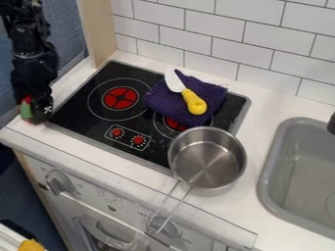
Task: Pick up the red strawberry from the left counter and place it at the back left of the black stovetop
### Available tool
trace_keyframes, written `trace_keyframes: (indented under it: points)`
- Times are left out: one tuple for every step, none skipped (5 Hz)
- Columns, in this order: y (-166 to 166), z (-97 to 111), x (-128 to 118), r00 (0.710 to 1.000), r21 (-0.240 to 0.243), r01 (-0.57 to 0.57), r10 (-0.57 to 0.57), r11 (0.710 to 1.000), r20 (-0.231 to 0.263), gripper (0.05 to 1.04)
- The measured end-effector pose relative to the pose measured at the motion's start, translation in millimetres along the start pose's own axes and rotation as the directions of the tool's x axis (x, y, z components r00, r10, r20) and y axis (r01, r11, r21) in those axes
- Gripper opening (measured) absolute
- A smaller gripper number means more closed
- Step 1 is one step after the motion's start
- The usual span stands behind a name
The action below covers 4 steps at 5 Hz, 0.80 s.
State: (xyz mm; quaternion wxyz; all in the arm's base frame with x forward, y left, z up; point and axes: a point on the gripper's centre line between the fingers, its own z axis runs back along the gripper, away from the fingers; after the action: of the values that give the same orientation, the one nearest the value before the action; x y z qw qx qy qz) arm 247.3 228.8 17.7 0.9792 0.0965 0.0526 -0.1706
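With the stovetop as the clock's centre, the black two-finger gripper (37,111) hangs at nine o'clock, low over the stove's left corner. I cannot tell whether its jaws are open or closed. A small green-and-red object (26,109) shows right at its tip; it is perhaps between the jaws, though the dark parts around it make that hard to judge.

The black stovetop with red burner rings (85,105) is set into a white counter (262,105). Below it, at seven o'clock, a round grey plastic knob (59,182) juts from the toy kitchen's front.

A folded dark purple cloth (160,101) lies at two o'clock on the stovetop, partly covering the burner there. On it rests a toy knife with a white blade and a yellow handle (194,102), the blade toward eleven o'clock and the handle toward five.

At five o'clock, by the stovetop's edge, stands an upright silver metal saucepan (208,163), its wire handle aimed at seven o'clock, out over the counter's front edge. Farther right, at four o'clock, a grey rectangular sink (267,171) is sunk into the counter.
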Motion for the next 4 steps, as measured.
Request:
trace_keyframes:
  points:
    - [-0.6,-0.7,1.6,1.0,-0.005,-0.006,0.006,1.0,0.008,0.806]
    - [0.5,-2.7,3.5,1.0,-0.009,-0.009,0.009,1.0,0.01,0.775]
    - [0.2,-3.1,4.6,1.0,-0.012,-0.017,0.017,1.0,0.011,0.775]
    - [-1.5,-0.4,3.2,1.0,-0.029,-0.026,0.026,0.999,0.002,0.775]
